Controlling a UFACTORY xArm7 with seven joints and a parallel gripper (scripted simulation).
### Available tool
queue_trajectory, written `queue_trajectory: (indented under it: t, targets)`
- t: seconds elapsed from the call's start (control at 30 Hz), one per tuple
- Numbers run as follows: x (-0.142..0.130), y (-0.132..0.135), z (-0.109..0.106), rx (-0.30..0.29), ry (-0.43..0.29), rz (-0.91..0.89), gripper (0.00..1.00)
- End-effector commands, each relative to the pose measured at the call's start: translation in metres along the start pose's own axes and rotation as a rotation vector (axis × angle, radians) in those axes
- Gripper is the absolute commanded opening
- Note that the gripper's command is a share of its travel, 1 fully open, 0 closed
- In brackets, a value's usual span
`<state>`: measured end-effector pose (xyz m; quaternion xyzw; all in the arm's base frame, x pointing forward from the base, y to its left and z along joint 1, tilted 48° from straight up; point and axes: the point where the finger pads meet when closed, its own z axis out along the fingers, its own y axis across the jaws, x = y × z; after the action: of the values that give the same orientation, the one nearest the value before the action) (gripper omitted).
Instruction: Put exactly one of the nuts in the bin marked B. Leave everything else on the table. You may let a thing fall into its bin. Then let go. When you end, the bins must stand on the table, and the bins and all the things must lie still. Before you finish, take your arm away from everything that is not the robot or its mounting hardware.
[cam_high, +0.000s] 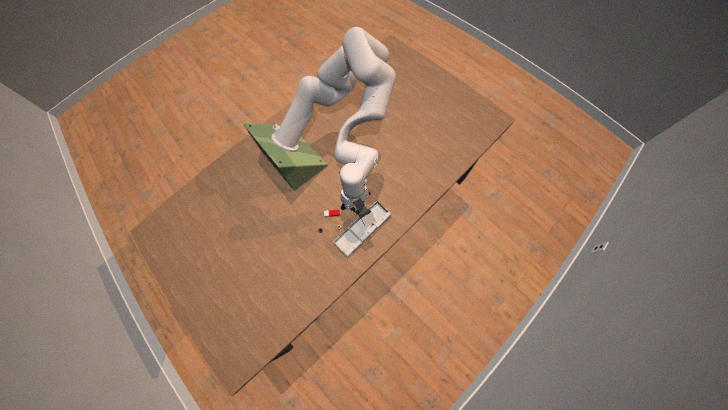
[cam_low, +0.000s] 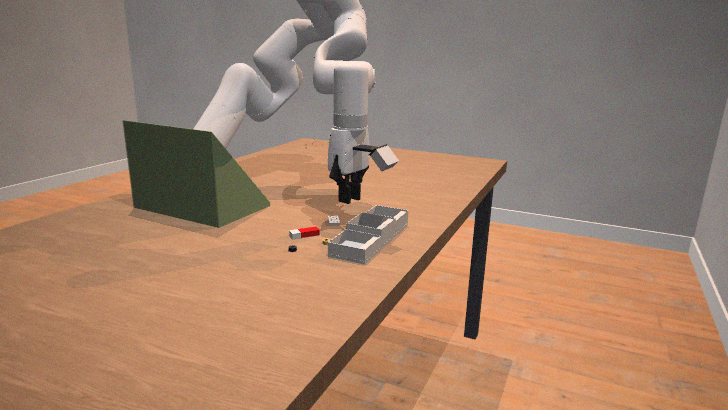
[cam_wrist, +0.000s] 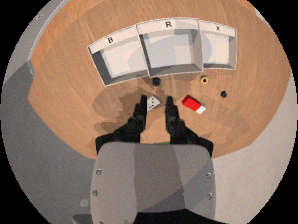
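From where I stand the 3 bin letters are clear to read, and the middle compartment of the grey bin row (cam_wrist: 166, 48) is the one marked R. The white arm drops straight down over the table (cam_low: 152, 315), its gripper (cam_low: 349, 197) partly parted and holding nothing, above a small white die (cam_wrist: 152, 103). 1 black nut (cam_wrist: 156, 82) lies just before the bins, a yellow nut (cam_wrist: 204, 80) and another black one (cam_wrist: 224, 94) beside the red and white block (cam_wrist: 193, 104).

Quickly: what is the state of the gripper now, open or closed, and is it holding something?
Gripper: partly open, holding nothing, above the table near the bins.
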<state>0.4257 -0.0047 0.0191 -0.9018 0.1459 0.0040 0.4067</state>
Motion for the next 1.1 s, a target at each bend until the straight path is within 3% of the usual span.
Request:
queue_trajectory:
  t: [0.0,0.17,0.6,1.07]
  targets:
    - [0.001,0.001,-0.002,-0.001,0.005,0.0,0.3]
    - [0.001,0.001,-0.002,-0.001,0.005,0.0,0.3]
    - [0.002,0.001,0.05,-0.001,0.005,0.001,0.3]
    - [0.002,0.001,0.064,-0.001,0.005,0.001,0.3]
